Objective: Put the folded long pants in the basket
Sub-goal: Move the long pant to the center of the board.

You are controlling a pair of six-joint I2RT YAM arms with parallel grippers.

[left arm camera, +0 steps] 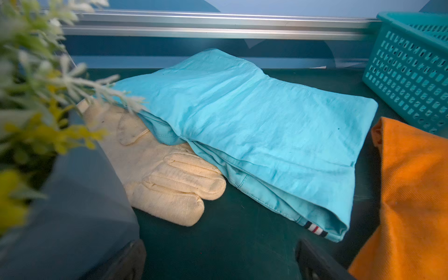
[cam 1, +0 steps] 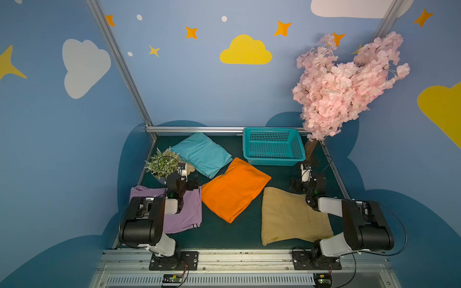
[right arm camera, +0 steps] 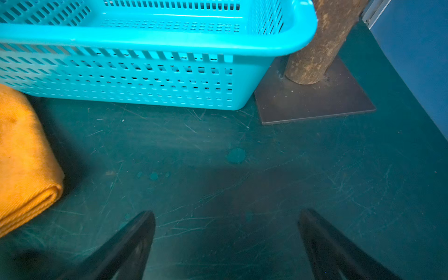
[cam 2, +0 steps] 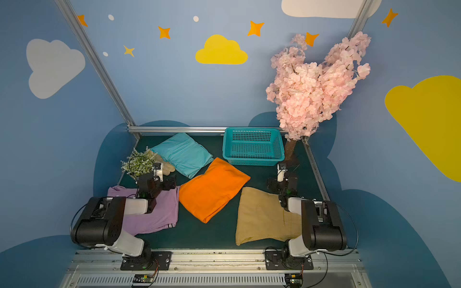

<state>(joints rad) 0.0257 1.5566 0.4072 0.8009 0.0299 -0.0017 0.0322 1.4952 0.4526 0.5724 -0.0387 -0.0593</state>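
Your left gripper (left arm camera: 220, 254) has its jaws spread wide with nothing between them. It sits on the left side of the green mat (cam 1: 224, 234), just beside the potted plant (cam 1: 162, 164), and faces the far rail. Your right gripper (right arm camera: 226, 218) is likewise spread wide, with only bare mat between its fingers (right arm camera: 143, 230). It sits on the right side, near the basket's near wall and the trunk of the pink blossom tree (cam 1: 344, 87).

You have all four folded pants lying on the mat, outside the basket (cam 1: 274, 160), which stands at the far right against the rail:
- The turquoise pants (cam 1: 202, 154) lie far left. In the left wrist view their edge drapes over a beige work glove (left arm camera: 169, 181).
- The orange pants (cam 1: 234, 192) lie in the centre, turned cornerwise. Their far corner is just beside the turquoise pants and near the basket's near left corner.
- The khaki pants (cam 1: 291, 219) lie near right, with your right arm reaching over their right edge.
- The lilac pants (cam 1: 189, 212) lie near left, partly hidden under your left arm, with a striped cuff showing at their near right corner.
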